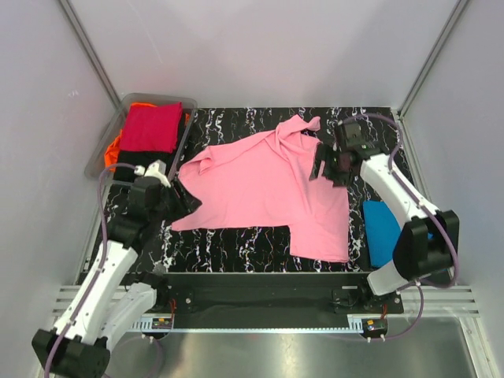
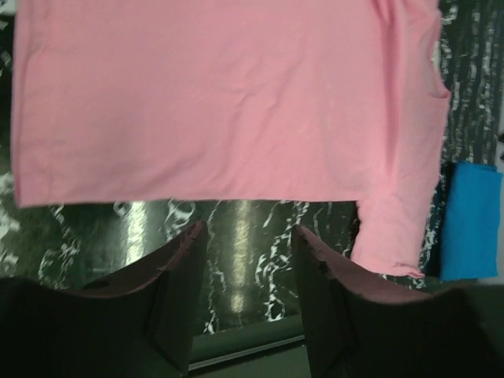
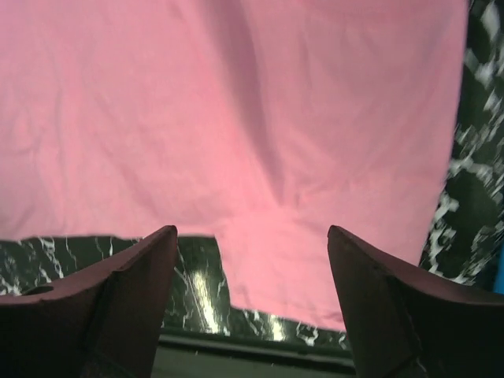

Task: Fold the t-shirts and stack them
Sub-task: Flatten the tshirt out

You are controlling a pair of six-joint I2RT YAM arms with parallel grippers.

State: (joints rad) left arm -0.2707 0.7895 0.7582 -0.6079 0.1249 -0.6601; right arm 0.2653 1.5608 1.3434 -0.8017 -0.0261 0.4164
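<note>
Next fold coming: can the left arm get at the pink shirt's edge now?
Probably yes: the left gripper is open, and the pink shirt lies flat just ahead, only bare table between.

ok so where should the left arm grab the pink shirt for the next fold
Probably best: grip the pink t-shirt at its near-left corner, coming in low from the left with the left gripper. That corner lies flat with straight edges and bare table beside it, and the open jaws sit right next to it; the far-left edge is bunched.
</note>
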